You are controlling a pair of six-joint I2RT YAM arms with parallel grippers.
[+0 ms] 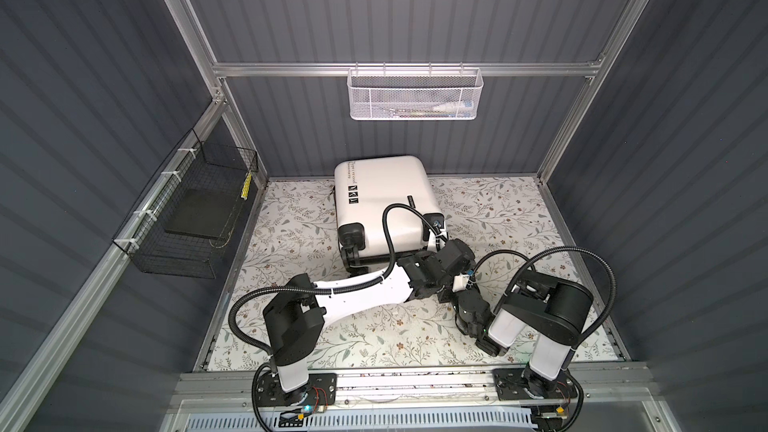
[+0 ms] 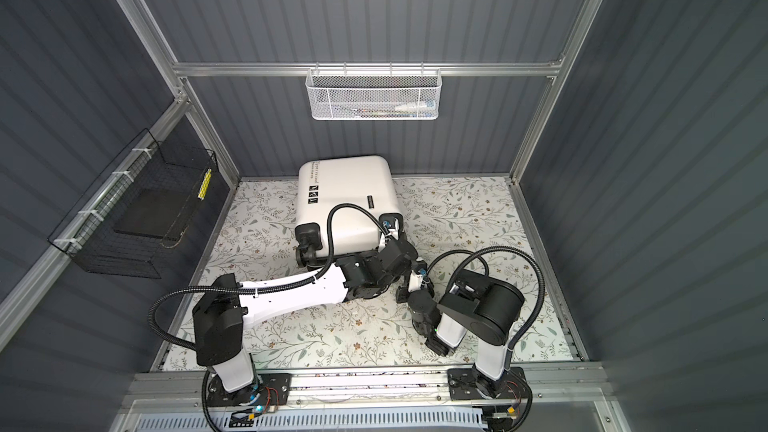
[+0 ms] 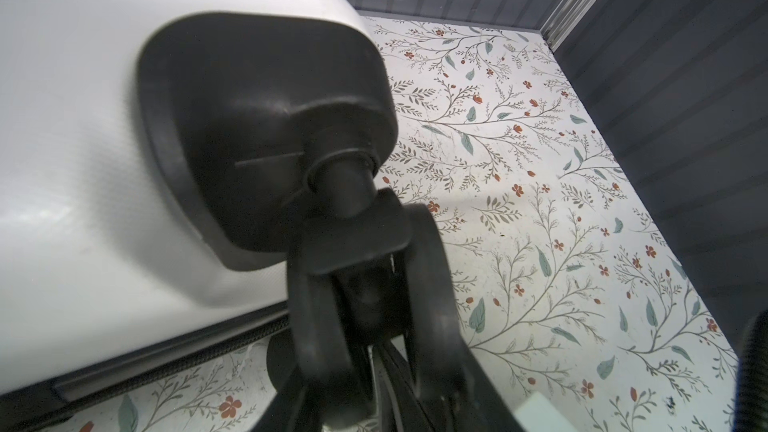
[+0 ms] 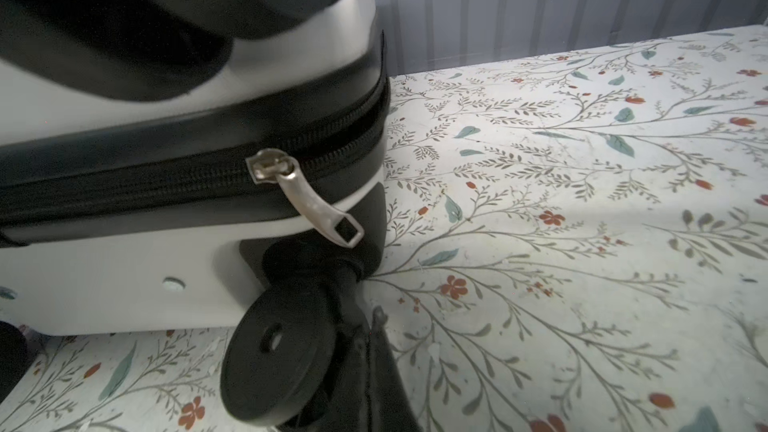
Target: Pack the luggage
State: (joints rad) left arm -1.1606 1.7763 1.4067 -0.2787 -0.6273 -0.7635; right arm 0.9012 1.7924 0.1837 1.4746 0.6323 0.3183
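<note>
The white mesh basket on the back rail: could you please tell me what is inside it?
Through the white mesh basket a white tube-like item with a blue end shows, lying along the bottom beside thinner, paler things. The mesh blurs them, so those cannot be identified.

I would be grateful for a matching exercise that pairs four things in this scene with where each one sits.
Things:
1. luggage
2. white mesh basket
3. black wire basket
4. zipper pull

Places:
A. hung on the left wall rail
B. lying on the floral surface
C. on the black zipper band, near a wheel
D. hung on the back rail

Pairs: 1-B; 2-D; 3-A; 4-C
</note>
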